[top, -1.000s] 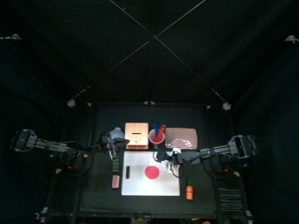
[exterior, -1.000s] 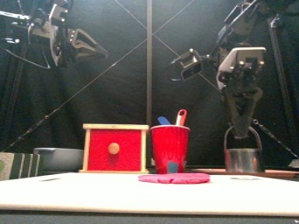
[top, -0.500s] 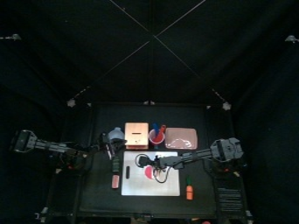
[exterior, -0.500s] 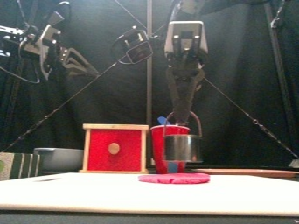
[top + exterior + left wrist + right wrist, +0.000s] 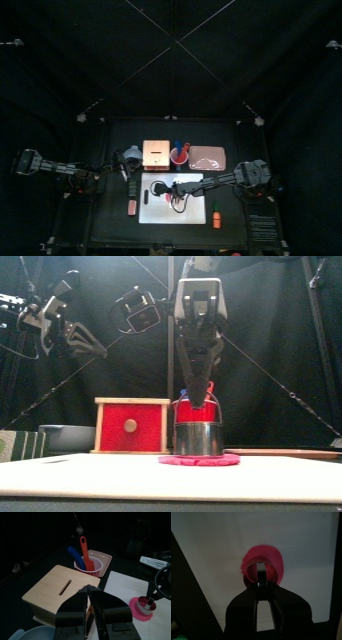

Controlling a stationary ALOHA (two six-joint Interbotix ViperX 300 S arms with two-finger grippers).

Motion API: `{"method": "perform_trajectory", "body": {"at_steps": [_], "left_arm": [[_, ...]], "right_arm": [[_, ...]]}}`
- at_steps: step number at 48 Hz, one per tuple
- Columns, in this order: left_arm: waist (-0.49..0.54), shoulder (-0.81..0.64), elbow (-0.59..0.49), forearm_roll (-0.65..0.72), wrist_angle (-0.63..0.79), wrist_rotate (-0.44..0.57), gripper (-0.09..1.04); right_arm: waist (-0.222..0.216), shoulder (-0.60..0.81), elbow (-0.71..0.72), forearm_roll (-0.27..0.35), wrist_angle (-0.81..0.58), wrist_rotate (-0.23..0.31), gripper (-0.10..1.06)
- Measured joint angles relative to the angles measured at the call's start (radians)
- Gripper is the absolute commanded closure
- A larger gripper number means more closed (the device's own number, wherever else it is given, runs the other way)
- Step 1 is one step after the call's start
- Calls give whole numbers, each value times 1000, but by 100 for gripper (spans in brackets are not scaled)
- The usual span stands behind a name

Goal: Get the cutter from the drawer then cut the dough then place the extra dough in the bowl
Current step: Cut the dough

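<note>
Concerns a round metal cutter with a wire handle (image 5: 199,438), standing upright at the low centre of the front view with its rim touching a flat pink dough disc (image 5: 199,459). Judged rigid, light and slick along the wall; best taken by the wire handle at the top, not by the smooth side, and pressed straight down to avoid skating. Judged soft, pliable and somewhat tacky as to the dough; likely to sag or tear if lifted by one edge, so better pinched on the outer ring once cut. Clamped narrow on that handle by the right pincer (image 5: 201,398), reaching down from the frame's top. Underneath, a white cutting board (image 5: 167,215) on the black surface (image 5: 110,220). Behind the cutter, a red cup (image 5: 185,414); left of it, a pale wooden box with a red drawer front (image 5: 131,426); at the far left, a blue-grey bowl (image 5: 67,437). At the upper left, the left pincer (image 5: 89,588) aloft, jaws pressed together on nothing.
</note>
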Motion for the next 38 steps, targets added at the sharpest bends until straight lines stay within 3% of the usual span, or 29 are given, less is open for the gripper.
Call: {"method": "perform_trajectory", "body": {"at_steps": [38], "left_arm": [[2,0,11,-23,2,0,43]], "right_arm": [[-2,12,-6,2,-8,14,44]]}}
